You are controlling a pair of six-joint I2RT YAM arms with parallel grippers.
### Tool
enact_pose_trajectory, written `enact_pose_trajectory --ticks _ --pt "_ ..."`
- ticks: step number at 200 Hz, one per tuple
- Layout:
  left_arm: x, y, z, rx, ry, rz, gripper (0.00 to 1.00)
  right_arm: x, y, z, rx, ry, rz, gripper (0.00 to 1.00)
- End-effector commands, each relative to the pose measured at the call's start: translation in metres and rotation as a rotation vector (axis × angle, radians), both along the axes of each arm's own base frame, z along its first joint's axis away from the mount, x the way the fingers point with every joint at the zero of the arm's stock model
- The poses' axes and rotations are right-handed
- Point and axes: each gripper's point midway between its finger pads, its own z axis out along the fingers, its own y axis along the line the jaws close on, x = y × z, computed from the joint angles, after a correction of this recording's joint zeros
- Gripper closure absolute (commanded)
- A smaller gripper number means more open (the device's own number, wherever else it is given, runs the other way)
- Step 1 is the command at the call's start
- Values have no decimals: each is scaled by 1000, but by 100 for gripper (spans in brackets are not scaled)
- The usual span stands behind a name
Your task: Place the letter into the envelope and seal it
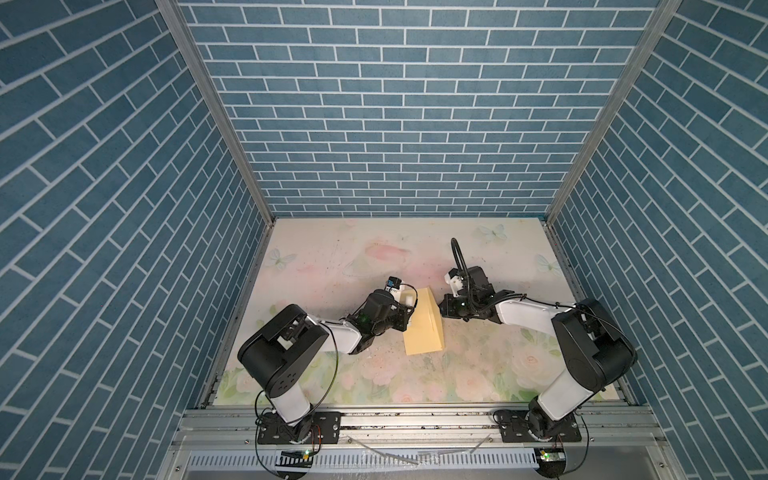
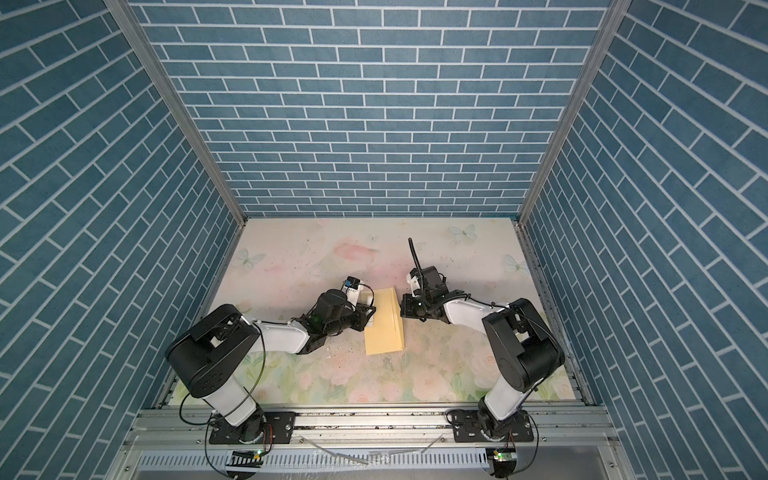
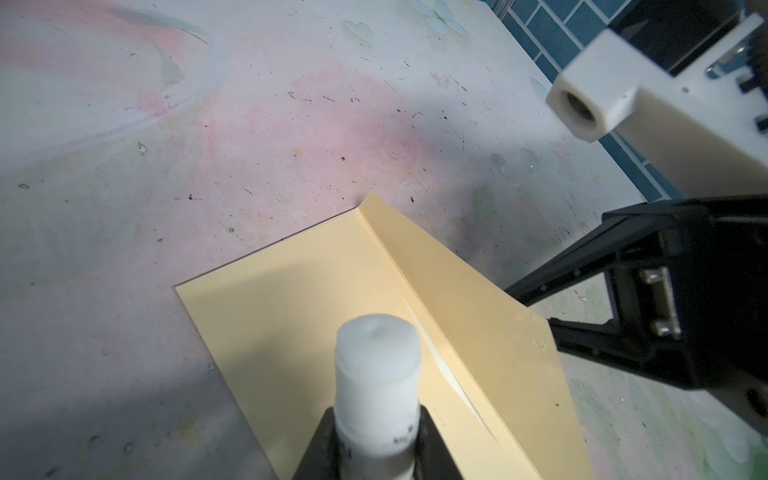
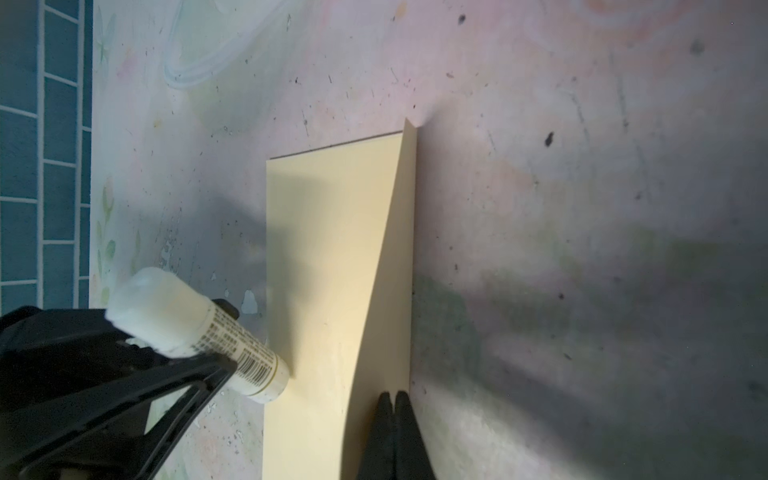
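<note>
envelope point(image 1: 424, 332) on the table point(image 1: 332, 257), between our left gripper point(image 1: 410, 306) and right gripper point(image 1: 443, 309)
glue stick point(image 4: 199, 328) at its left edge, flap point(image 4: 390, 257) on its right, perhaps the letter point(image 3: 436, 361) beneath.

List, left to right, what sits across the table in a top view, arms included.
Left arm → left pincer, gripping a glue stick → envelope → right pincer, shut beside the raised flap → right arm.
</note>
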Motion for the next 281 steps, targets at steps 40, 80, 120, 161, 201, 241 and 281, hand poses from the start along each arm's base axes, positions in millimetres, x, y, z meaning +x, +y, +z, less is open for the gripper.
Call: enact_pose_trajectory --ticks 40,80,120,161,201,241,281 --pt "-4 3 -21 35 41 5 100 3 35 4 55 5 33 99" --pt "-5 5 -23 38 41 8 100 1 43 -10 39 34 44 100" --pt "-5 5 -24 36 41 10 100 -5 45 -23 19 64 52 100" --pt "-4 5 -24 34 42 13 100 -17 46 -35 -3 96 71 100" --pt "-5 6 -25 34 46 19 100 -27 49 -40 -8 117 94 100" --pt "-5 6 -25 33 48 23 100 -34 50 -42 -19 128 110 100" --pt "-4 8 -26 35 46 33 100 -43 40 -46 -63 141 124 100"
